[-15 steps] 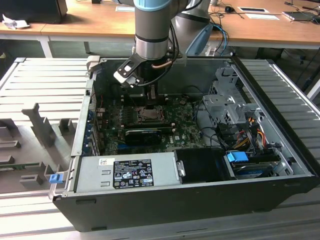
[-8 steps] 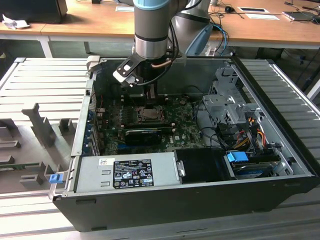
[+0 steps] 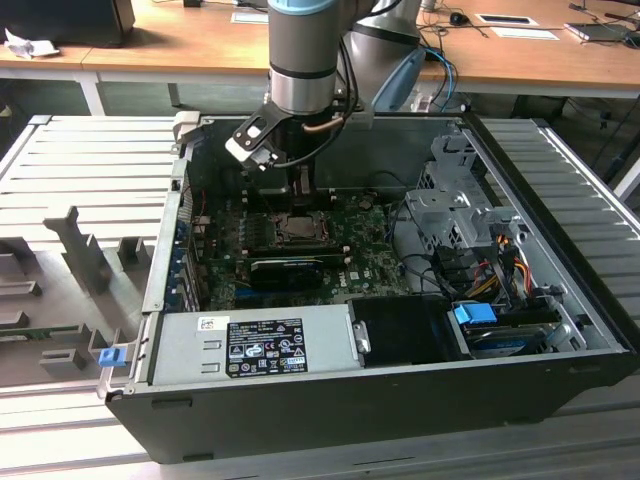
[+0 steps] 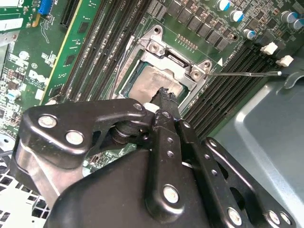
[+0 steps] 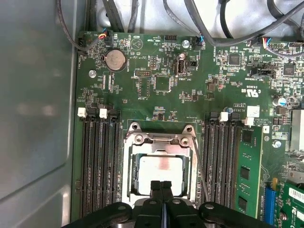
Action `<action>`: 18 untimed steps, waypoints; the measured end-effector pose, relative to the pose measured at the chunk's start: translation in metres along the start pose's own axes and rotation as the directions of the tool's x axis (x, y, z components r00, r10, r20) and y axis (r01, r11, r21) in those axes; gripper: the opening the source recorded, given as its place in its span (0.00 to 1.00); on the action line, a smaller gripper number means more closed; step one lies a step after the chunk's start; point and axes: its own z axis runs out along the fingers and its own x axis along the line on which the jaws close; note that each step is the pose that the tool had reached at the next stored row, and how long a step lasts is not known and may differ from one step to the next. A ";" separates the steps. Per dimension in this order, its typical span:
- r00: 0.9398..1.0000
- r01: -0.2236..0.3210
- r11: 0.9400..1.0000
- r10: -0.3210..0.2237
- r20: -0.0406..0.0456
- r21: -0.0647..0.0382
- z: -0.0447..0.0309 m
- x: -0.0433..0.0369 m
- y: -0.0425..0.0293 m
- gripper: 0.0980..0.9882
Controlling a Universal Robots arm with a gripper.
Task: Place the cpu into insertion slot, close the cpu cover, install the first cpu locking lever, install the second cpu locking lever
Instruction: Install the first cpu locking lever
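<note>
Green motherboard (image 3: 370, 265) is recorded in the exterior view, on the floor of an open computer case (image 3: 400, 400) that is laid on a slatted metal table (image 3: 90, 160). The gripper (image 3: 302, 195) is held directly over the insertion slot (image 3: 298, 228); contact cannot be judged from this view. A long black card (image 3: 290, 270) is seen on the nearer side of the slot, and a silver power supply (image 3: 250, 345) is mounted along the case's near edge. In the second wrist view the fingers (image 4: 168, 102) are seen pressed together with nothing gripped, their tip close over the cpu (image 4: 147, 80). The pale chip is seated in the slot and framed by the cpu cover (image 4: 164, 52), which is lowered flat onto it. A thin locking lever (image 4: 247, 73) is noted standing out sideways from the socket's corner, across the memory slots (image 4: 223, 90). In the first wrist view the cpu (image 5: 161, 170) is again seen through the square opening of the cpu cover (image 5: 161, 138), inside the insertion slot (image 5: 127, 175). The closed fingertips (image 5: 156, 186) are placed at the chip's edge. The locking lever (image 5: 202, 166) is seen slanting away from the frame, beside the socket.
</note>
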 end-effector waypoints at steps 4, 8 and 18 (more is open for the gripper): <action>1.000 0.000 1.000 0.000 0.000 0.000 -0.0058 0.0000 0.0000 0.01; 1.000 0.000 1.000 0.000 0.000 0.000 -0.0154 -0.0001 -0.0004 0.01; 0.997 0.075 0.997 -0.075 -0.001 0.000 -0.0480 0.0002 -0.0003 0.01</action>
